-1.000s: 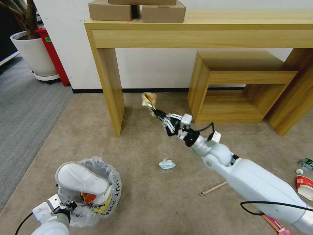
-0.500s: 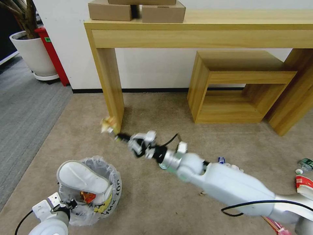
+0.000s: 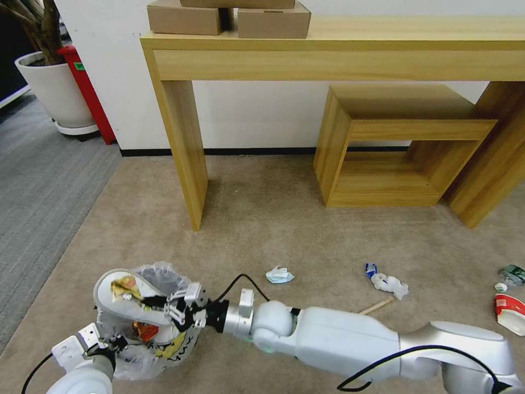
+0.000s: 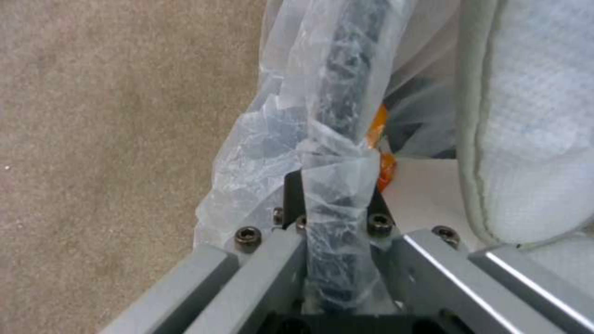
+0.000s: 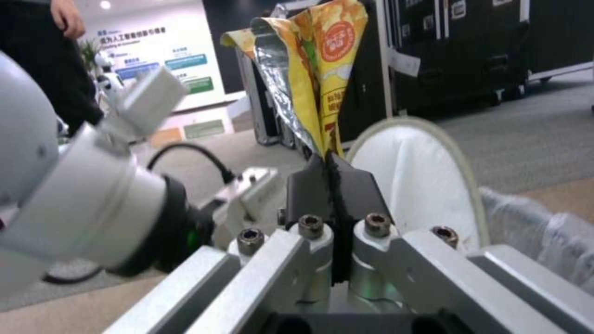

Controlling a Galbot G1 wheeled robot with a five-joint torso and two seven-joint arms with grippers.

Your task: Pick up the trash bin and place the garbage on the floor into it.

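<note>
The trash bin (image 3: 183, 323), black with a crinkly white bag, sits low on my left on the beige floor (image 3: 262, 230). My left gripper (image 3: 112, 345) is shut on its rim (image 4: 337, 139). A white slipper (image 3: 136, 306) and an orange wrapper (image 4: 378, 134) stick out of the bin. My right gripper (image 3: 143, 301) reaches across over the slipper (image 5: 421, 176), shut on a yellow wrapper (image 5: 322, 79). More garbage lies to the right: crumpled paper (image 3: 279, 274), a white wad (image 3: 389, 284), a wooden stick (image 3: 376, 306), a red-white bowl (image 3: 511, 313) and a green-label bottle (image 3: 513, 273).
A wooden console table (image 3: 186, 158) with cardboard boxes (image 3: 229, 19) stands ahead, and a low wooden shelf unit (image 3: 394, 142) sits under it. A white planter (image 3: 57, 93) and a grey carpet strip (image 3: 44, 186) are at the far left.
My right arm has swung left and back toward me, carrying the yellow wrapper from under the table to above the bin. The left gripper and bin stayed put.
</note>
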